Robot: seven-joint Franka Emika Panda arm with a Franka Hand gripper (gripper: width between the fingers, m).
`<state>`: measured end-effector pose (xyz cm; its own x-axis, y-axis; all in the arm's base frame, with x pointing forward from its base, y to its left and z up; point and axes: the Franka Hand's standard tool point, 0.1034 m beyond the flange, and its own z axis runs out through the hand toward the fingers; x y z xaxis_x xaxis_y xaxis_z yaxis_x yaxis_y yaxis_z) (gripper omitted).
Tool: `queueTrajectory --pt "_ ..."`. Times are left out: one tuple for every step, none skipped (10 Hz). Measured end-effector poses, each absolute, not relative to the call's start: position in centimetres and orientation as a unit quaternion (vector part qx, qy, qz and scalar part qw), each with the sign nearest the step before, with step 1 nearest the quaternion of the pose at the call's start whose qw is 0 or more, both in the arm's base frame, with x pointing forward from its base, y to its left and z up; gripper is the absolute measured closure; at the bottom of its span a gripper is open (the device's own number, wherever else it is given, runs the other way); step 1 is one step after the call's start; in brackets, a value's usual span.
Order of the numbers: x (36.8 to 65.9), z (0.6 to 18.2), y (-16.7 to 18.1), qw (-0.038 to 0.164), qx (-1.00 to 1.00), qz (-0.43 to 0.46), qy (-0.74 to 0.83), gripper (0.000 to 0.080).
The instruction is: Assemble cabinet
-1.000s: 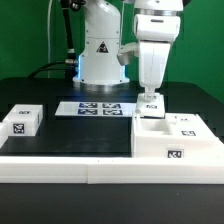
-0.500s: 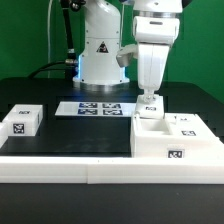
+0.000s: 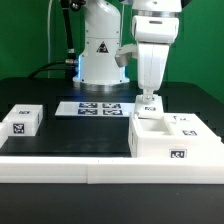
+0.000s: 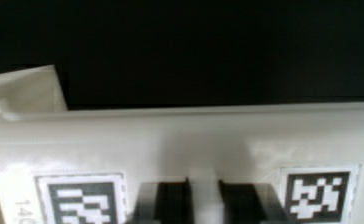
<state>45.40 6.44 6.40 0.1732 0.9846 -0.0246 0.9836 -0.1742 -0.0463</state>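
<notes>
The cabinet (image 3: 175, 140) is a large white box with open compartments and marker tags, standing at the exterior view's right. My gripper (image 3: 150, 99) points straight down at its far left corner, where a tag shows just below the fingers. In the wrist view the cabinet's white surface (image 4: 179, 140) fills the lower half of the picture with a tag on each side. My gripper (image 4: 209, 202) has its dark fingers (image 4: 172, 206) nearly together, with a thin white strip of the cabinet between them. It looks shut on a cabinet wall.
A small white tagged block (image 3: 20, 121) lies at the exterior view's left. The marker board (image 3: 95, 108) lies flat in front of the robot base (image 3: 100, 55). A long white ledge (image 3: 90, 166) runs along the table's front.
The cabinet has shifted slightly toward the exterior view's left, and its front tag has moved a little to the right. The gripper moved a little sideways at the same corner.
</notes>
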Motion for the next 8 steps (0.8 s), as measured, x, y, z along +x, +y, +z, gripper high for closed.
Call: queueTrajectory --pt "45.63 6.41 6.29 0.011 -0.764 0.028 -0.644 0.0729" --pt "45.65 6.38 6.29 0.011 -0.764 0.028 -0.645 0.0729" --pt "45.51 6.31 6.28 0.012 -0.764 0.029 -0.645 0.0729" --pt "45.52 6.31 6.28 0.012 -0.764 0.028 -0.645 0.0729" --pt "45.52 6.31 6.29 0.012 -0.764 0.028 -0.645 0.0729" --pt "45.52 6.31 6.29 0.012 -0.764 0.028 -0.645 0.0729" --pt "45.57 6.28 6.24 0.012 -0.76 0.028 -0.65 0.0729" --pt "45.86 6.16 6.09 0.013 -0.748 0.027 -0.663 0.0729"
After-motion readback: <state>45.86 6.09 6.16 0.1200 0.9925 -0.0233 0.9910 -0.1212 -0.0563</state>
